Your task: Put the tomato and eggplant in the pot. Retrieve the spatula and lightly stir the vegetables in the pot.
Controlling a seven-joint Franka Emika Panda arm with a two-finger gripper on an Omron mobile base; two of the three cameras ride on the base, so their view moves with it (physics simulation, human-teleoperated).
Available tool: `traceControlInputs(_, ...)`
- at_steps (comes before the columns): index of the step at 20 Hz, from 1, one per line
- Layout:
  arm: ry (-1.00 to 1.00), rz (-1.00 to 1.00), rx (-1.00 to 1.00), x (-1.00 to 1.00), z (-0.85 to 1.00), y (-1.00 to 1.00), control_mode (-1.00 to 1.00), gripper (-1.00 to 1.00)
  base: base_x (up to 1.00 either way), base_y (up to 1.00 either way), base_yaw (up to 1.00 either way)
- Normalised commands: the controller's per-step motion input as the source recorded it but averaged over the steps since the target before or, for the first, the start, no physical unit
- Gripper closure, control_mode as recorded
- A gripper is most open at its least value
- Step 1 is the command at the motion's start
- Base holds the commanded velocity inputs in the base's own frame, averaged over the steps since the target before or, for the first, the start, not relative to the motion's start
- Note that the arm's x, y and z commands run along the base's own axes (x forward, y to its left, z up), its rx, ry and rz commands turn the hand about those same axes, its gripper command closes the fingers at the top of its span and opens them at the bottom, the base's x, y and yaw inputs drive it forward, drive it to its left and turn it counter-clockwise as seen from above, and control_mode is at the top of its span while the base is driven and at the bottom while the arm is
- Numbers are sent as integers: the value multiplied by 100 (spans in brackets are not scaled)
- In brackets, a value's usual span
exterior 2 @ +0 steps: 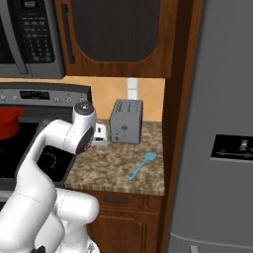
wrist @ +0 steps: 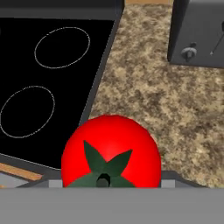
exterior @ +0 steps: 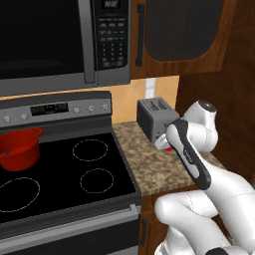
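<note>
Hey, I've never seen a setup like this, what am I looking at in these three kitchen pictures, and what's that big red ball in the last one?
It is a computer-rendered kitchen with a white robot arm on a driving base. Two pictures come from cameras on that base, behind the arm, one to its left and one to its right. The third comes from a camera on the hand itself, looking along its fingers.

The red ball is a tomato, seen very close with its green stem facing the camera. It sits right at the gripper, seemingly between the fingers, but a firm grip cannot be confirmed.

On the speckled counter stand a grey toaster and a light blue spatula. On the black stove sits a red pot at the back left.
</note>
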Motion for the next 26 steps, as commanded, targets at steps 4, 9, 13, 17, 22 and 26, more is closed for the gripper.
traceControlInputs(4,-6,-5,-3,-46,95,0,-100,100,0,0,0)
traceControlInputs(9,-2,-6,-2,-14,36,-5,-100,100,0,0,0)
traceControlInputs(13,0,0,0,0,0,0,-100,100,0,0,0)
traceControlInputs(17,0,0,0,-3,0,0,100,100,-19,5,1)
traceControlInputs(22,0,0,0,0,0,0,100,100,-36,83,0)
traceControlInputs(26,0,0,0,0,0,0,100,100,-3,100,-1)
